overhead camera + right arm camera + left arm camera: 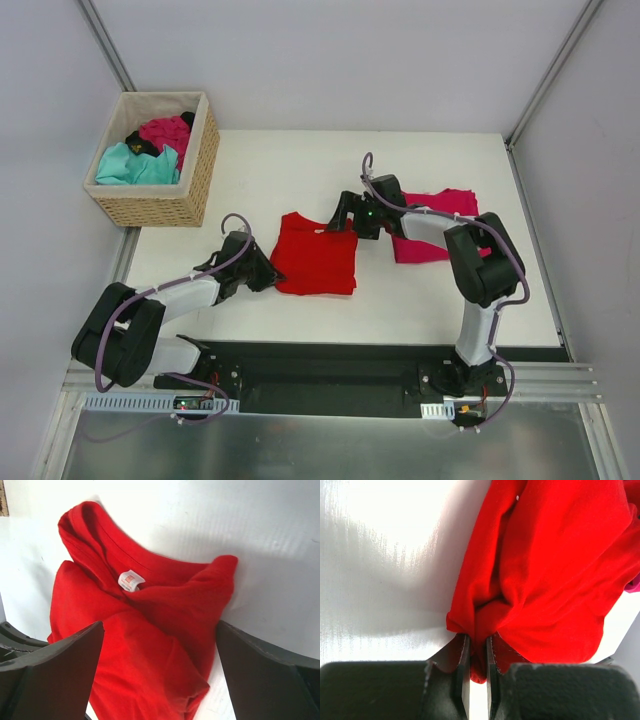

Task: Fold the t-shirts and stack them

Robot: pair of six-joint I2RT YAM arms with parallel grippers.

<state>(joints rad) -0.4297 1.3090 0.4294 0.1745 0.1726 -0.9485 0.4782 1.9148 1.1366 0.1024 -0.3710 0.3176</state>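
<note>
Label (pixel 131 580) of red t-shirt (pixel 316 255) clearest in right-wrist view; left pincer (pixel 477 647) tight on edge, right pincer (pixel 160 652) apart.

two robot arms. left arm (pixel 185 293) and right arm (pixel 480 265) alike: chunky matte black joint housings, pale grey-white link tubes. thin greyish-purple cable (pixel 235 218) loops along each arm. small green light (pixel 370 212) on right arm's wrist. left gripper (pixel 477 645): thin flat dark fingers (pixel 462 680), scuffed black body. right gripper (pixel 160 627): broad black wedge-shaped fingers (pixel 55 675). flat black base plate (pixel 330 375) under both arms.
</note>
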